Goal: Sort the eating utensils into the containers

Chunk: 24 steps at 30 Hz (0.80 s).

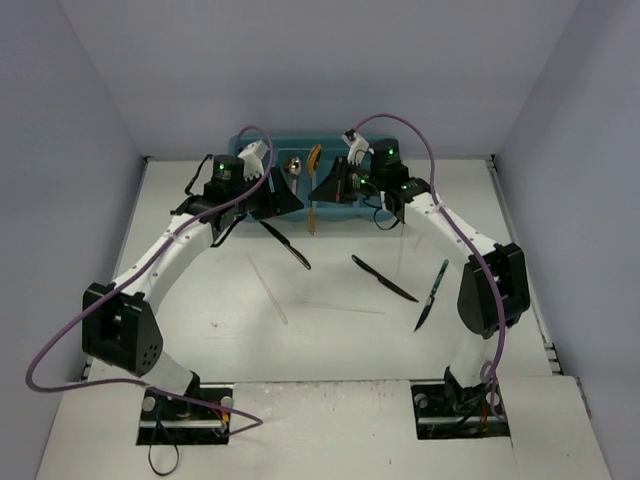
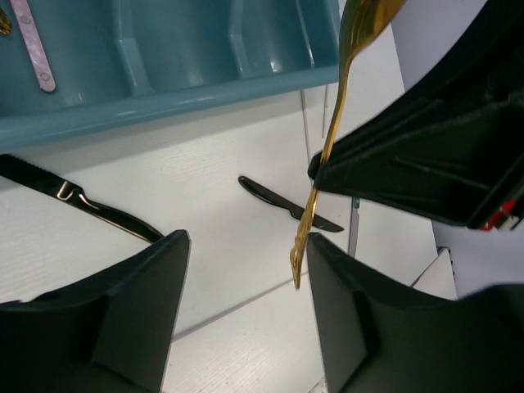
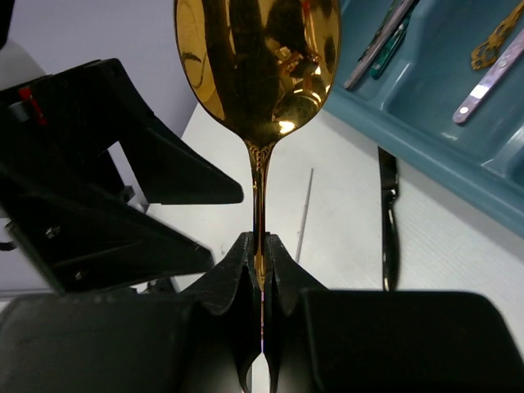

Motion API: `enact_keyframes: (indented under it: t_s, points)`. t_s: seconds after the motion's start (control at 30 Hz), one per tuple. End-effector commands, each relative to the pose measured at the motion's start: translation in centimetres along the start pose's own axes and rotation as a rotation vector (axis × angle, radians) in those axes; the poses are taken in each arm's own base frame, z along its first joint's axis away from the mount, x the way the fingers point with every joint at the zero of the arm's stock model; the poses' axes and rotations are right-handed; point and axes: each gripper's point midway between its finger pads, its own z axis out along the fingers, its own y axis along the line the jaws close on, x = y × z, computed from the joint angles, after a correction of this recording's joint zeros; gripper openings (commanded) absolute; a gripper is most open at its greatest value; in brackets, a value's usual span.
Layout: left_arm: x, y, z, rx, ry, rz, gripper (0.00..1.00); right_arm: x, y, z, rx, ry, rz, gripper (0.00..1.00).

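Now R fingers (image 3: 244, 268) clenched on gold spoon (image 3: 258, 65) handle; L fingers (image 2: 139, 319) spread just beside handle tip, near tray (image 2: 164, 102).

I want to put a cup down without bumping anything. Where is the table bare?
Bare table lies in front, between the two arm bases and the black knives. A second patch is far right, between the right arm and the walls. Crowded: before the tray, around the gold spoon, where the left arm also reaches.
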Motion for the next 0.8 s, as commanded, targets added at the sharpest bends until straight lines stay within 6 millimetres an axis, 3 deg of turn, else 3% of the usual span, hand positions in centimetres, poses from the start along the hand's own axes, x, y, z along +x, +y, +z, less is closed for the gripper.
enact_keyframes:
  t_s: [0.0,0.43,0.77]
  points:
    - [-4.5,-3.8,-0.9,0.095,-0.126,0.048,0.52,-1.6,2.4,-0.1,-0.082,-0.054,-0.008,0.0]
    - [-1.1,-5.7,0.2,0.168,-0.038,0.102,0.49,-2.5,1.4,0.4,-0.078,-0.073,0.025,0.0]
    - [0.6,-4.2,1.4,0.115,0.014,0.124,0.48,-3.8,3.4,-0.3,-0.137,-0.097,0.02,0.0]
